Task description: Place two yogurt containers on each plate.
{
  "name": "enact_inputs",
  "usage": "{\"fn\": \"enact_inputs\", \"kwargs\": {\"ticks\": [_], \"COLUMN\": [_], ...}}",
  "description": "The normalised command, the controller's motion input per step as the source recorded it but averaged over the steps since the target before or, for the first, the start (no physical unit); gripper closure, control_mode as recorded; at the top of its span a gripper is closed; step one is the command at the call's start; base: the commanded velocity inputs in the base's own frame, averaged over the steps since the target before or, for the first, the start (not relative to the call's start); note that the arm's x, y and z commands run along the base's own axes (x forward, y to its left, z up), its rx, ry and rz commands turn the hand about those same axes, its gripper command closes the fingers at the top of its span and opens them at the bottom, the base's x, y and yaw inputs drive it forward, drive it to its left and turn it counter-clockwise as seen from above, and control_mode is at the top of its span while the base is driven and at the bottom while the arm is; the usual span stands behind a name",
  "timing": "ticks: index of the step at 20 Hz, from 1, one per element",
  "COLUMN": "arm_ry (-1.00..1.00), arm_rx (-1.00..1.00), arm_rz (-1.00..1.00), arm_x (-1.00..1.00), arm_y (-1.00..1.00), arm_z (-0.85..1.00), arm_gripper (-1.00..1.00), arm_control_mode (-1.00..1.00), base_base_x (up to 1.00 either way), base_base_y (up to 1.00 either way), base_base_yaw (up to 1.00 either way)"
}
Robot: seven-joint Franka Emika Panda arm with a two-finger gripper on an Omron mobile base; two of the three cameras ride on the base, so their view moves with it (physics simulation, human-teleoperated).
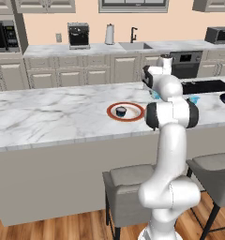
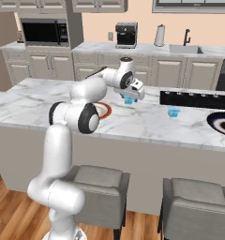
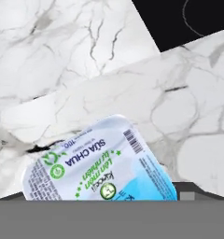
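One light blue yogurt cup [image 3: 99,163] sits on open marble counter [image 3: 76,56], near the cooktop [image 3: 188,18] corner.

We count three yogurt containers: one navy container [image 1: 121,111] and two light blue cups [image 2: 129,100] [image 2: 174,112]. We see two plates, one red-rimmed plate [image 1: 133,116] and one dark plate [image 2: 221,123].
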Motion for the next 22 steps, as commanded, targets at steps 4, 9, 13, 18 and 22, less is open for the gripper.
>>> {"fn": "enact_inputs", "kwargs": {"ticks": [4,9,13,18,22], "arm_ry": [-0.20,-0.13,-0.02,0.05,0.13], "arm_rx": [0.00,-0.02,-0.02,0.00,0.00], "arm_rz": [-0.07,-0.12,-0.15,-0.14,-0.15], "arm_x": [-0.99,-0.66,-0.12,0.02,0.01], "arm_y": [0.50,0.76,0.72,0.65,0.49], "arm_z": [0.08,0.02,0.17,0.09,0.11], "arm_gripper": [1.00,1.00,1.00,1.00,1.00], "arm_control_mode": [-1.00,-1.00,-1.00,-1.00,-1.00], "base_base_x": [0.00,0.00,0.00,0.00,0.00], "base_base_y": [0.00,0.00,0.00,0.00,0.00], "base_base_yaw": [0.00,0.00,0.00,0.00,0.00]}}
